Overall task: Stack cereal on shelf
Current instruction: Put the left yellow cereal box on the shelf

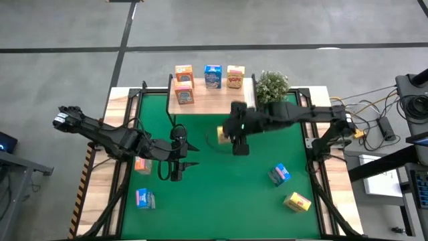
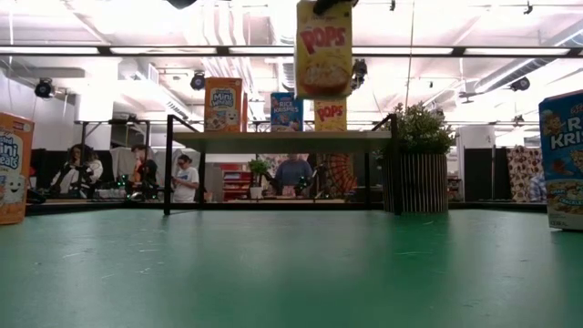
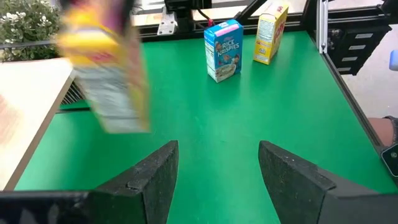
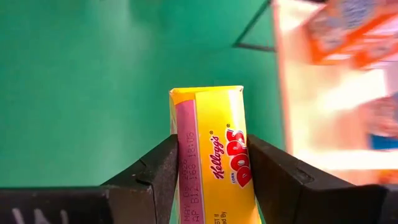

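The right gripper (image 4: 210,168) is clamped on a yellow Pops box (image 4: 214,155), its two dark fingers (image 4: 155,171) pressing the box's narrow sides, and it holds the box in the air above the green mat (image 1: 227,181), just in front of the shelf (image 1: 212,100). In the low view that box (image 2: 323,47) hangs upright, higher than the shelf board (image 2: 282,141). The right arm reaches in from the table's right edge toward the middle, bent at the elbow. The left gripper (image 3: 217,171) has its jaws well apart and grips nothing; it hovers over the left half of the mat, its arm stretched in from the table's left side. On the shelf stand two orange boxes (image 1: 184,72), one behind the other, a blue box (image 1: 212,76) and a yellow box (image 1: 235,76). Near the left gripper an orange box (image 1: 142,165) rests on the mat, and a blue box (image 1: 144,198) sits nearer the front left. On the right half lie another blue box (image 1: 279,175) and a yellow box (image 1: 297,201). A potted plant (image 1: 271,86) stands at the shelf's right end.
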`<state>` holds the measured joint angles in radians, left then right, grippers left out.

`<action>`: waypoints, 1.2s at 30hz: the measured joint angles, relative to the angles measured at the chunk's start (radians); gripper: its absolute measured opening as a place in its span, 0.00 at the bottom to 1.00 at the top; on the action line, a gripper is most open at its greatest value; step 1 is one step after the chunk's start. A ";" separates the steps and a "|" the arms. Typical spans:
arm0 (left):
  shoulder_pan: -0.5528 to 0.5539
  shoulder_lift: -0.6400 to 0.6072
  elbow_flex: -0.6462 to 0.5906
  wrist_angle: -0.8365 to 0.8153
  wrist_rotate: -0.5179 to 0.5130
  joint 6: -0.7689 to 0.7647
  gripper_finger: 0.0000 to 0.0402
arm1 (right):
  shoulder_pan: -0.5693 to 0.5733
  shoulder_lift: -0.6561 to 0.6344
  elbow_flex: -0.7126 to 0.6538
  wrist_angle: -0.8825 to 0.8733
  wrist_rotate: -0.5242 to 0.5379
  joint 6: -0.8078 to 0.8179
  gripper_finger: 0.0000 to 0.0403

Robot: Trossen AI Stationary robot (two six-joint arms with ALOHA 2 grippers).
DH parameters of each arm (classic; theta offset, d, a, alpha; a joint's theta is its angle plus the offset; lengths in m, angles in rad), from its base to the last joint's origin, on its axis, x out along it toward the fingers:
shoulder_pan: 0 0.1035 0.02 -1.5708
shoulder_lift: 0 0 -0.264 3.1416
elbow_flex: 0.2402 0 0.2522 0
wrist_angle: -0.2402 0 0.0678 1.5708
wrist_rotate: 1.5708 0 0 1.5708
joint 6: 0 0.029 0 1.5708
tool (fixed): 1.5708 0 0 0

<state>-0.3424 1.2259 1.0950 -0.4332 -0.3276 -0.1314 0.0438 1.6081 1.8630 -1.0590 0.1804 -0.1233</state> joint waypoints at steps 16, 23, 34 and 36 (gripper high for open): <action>0.000 0.000 0.000 0.000 -0.007 0.007 0.51 | -0.462 -0.003 0.057 -0.036 -0.341 -0.335 0.41; 0.001 0.000 0.003 -0.001 -0.007 0.063 0.51 | -0.609 -0.002 0.024 -0.002 -0.377 -0.410 0.41; 0.006 -0.002 0.037 0.003 -0.059 0.152 0.51 | -0.666 0.011 0.013 0.040 -0.451 -0.408 0.41; 0.007 -0.002 0.037 0.002 -0.060 0.168 0.51 | -0.665 0.025 0.012 0.046 -0.454 -0.397 0.41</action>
<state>-0.3349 1.2243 1.1324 -0.4307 -0.3874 0.0370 -0.6217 1.6327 1.8755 -1.0132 -0.2732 -0.5203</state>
